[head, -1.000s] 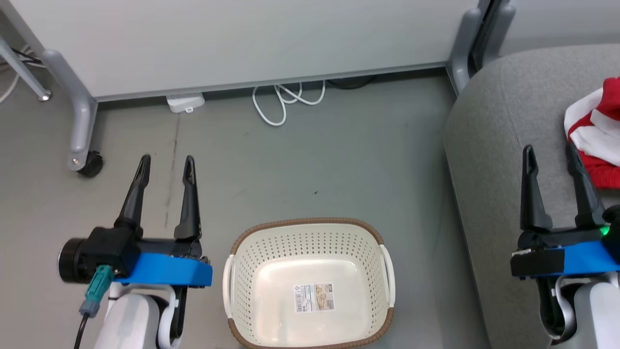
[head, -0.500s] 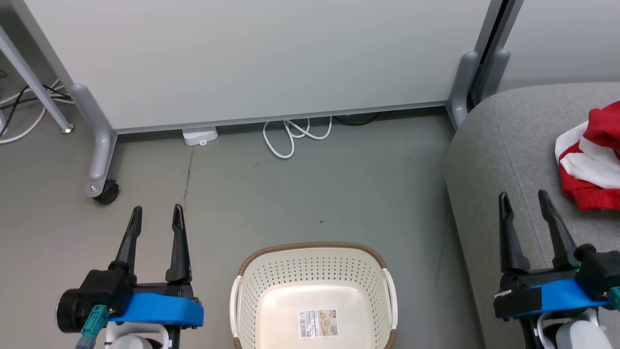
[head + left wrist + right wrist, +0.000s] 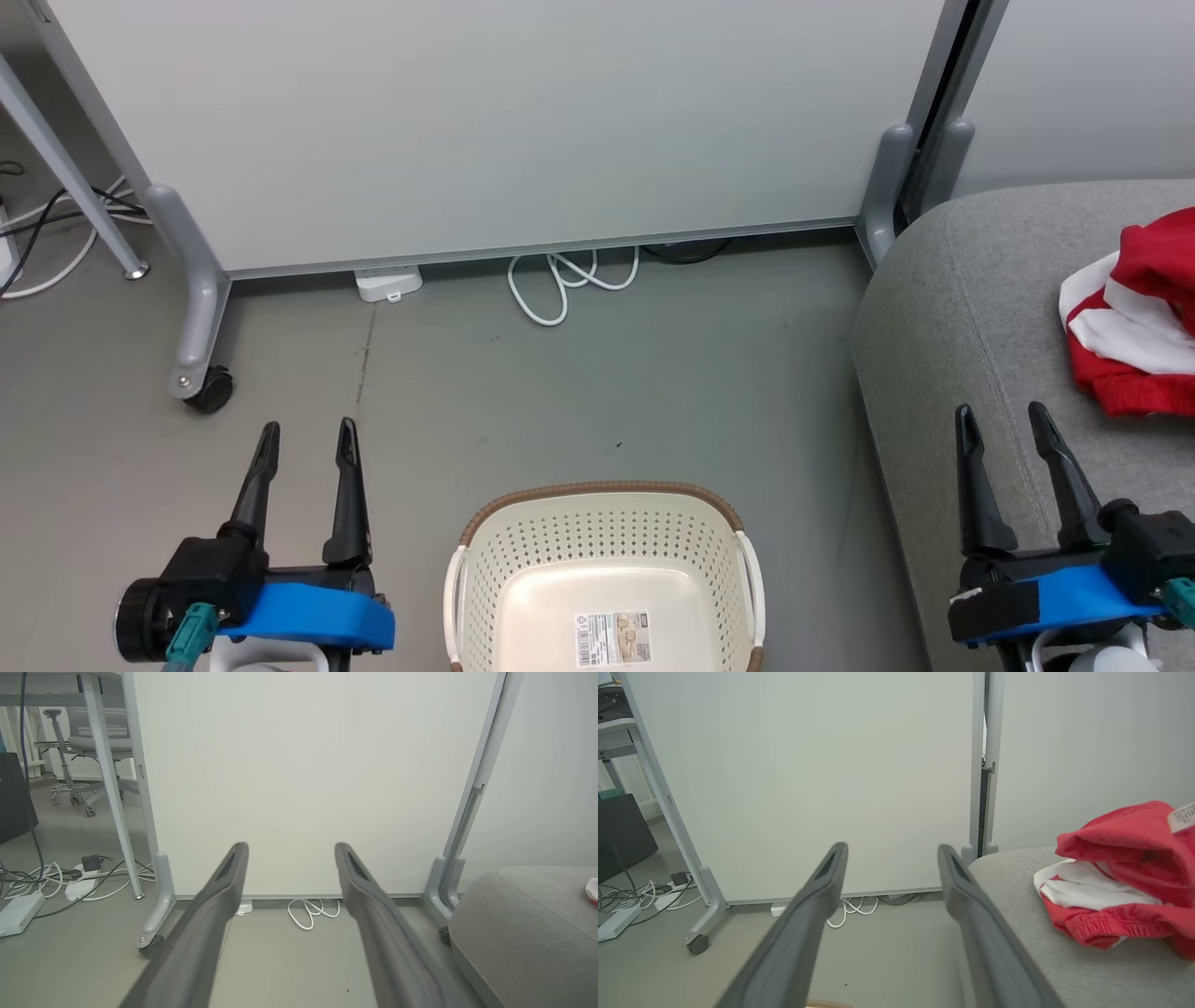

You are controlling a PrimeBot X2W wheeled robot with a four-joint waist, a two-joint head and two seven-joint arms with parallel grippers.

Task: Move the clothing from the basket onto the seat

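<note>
- My head camera has tipped up since a second ago, so everything sits lower in its view. Measured against the clothing [image 3: 1134, 327], my right gripper [image 3: 999, 411] has drawn back from beside it.
- The smooth, pale partition panel [image 3: 513, 121] spans 10 to 1 o'clock, with its castered foot [image 3: 210, 390] at 9.
- The seat [image 3: 943, 308] is grey woven fabric with a rounded edge and a stitched seam, and it fills 2 to 5 o'clock.
- Bare grey floor [image 3: 653, 373] lies open between the seat's edge and my left gripper [image 3: 309, 427].
- The basket [image 3: 605, 487] is cream perforated plastic with a brown rim. It stands at 6 o'clock, cut by the bottom edge, with a paper label [image 3: 611, 637] on its smooth floor.
- The clothing is soft red with white panels. It lies bunched on the seat at 3 o'clock, apart from my right fingers.
- Both my jaws stand apart and hold nothing, the left at 7 o'clock and the right at 5 o'clock over the seat.
- My right wrist view adds the clothing's white care label [image 3: 1182, 815].
- My left wrist view adds an office chair [image 3: 79, 742] past the panel at 10 o'clock.
</note>
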